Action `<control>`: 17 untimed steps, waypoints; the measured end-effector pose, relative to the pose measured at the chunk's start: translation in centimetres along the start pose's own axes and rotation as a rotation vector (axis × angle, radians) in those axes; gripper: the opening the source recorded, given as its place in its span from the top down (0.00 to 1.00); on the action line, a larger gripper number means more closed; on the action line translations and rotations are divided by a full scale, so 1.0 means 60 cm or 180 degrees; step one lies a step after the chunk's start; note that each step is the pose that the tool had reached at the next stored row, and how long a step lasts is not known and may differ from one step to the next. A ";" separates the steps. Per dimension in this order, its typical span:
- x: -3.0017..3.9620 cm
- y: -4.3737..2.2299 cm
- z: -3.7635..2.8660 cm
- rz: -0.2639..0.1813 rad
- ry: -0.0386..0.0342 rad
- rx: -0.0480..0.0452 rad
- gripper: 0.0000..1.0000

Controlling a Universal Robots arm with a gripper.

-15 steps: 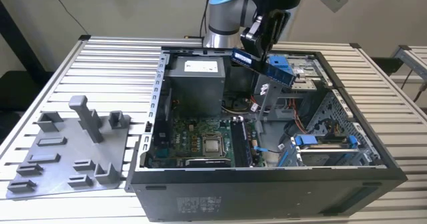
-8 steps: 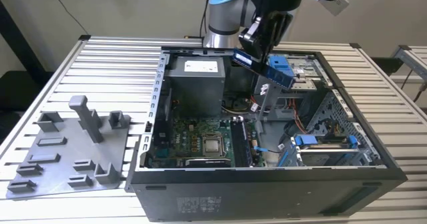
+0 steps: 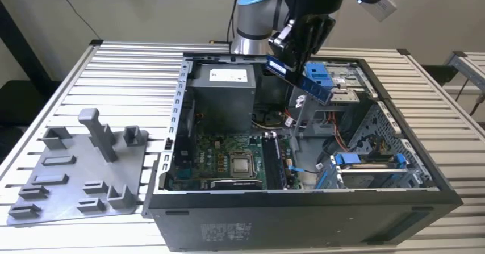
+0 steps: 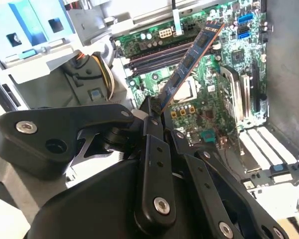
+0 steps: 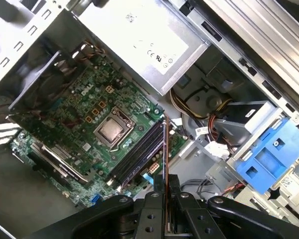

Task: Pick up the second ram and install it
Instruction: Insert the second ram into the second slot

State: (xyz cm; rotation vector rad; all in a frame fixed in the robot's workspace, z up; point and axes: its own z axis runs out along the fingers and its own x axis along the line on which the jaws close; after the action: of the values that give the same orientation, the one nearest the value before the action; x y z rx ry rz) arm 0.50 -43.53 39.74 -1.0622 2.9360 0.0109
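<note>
The second ram (image 3: 303, 82) hangs tilted in the air over the far half of the open computer case (image 3: 303, 214), clear of everything inside it. Its white-labelled end is uppermost, jutting out to the left of the tool (image 3: 292, 61) on the exterior view. The tool's fingers are drawn in to a narrow gap and clamp the stick by its flat faces.

In the second wrist view the stick (image 4: 189, 64) juts out from the tool (image 4: 157, 110) over the green motherboard (image 4: 209, 99). In the first wrist view it shows edge-on as a thin line (image 5: 165, 149), above the motherboard beside the black memory slots (image 5: 137, 157).

Inside the case the bare processor (image 3: 242, 164) sits mid-board. The grey power supply (image 3: 224, 92) fills the far corner on the exterior view's left, and a blue drive caddy (image 3: 366, 159) lies toward the exterior view's right.

The case stands on a slatted metal table (image 3: 129, 72) and reaches its near edge. A grey tray (image 3: 72, 200) with an upright post (image 3: 99, 133) lies at the near corner on the exterior view's left. A plain beige wall (image 3: 151, 9) stands behind the far edge.

The arm (image 3: 254, 15) is cut off at the top. The fingers cover the part of the stick they grip. I cannot tell whether any slot already holds a stick.
</note>
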 end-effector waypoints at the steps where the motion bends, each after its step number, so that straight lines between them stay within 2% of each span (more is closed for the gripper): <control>1: 0.000 0.000 0.000 0.0037 0.0000 0.0001 0.86; 8: 0.000 0.000 0.002 0.0289 0.0000 0.0006 0.86; 17: 0.000 0.000 0.004 0.0469 0.0000 0.0009 0.86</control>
State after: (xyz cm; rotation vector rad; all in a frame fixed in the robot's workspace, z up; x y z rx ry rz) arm 0.50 -43.55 39.50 -0.8429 3.0058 0.0087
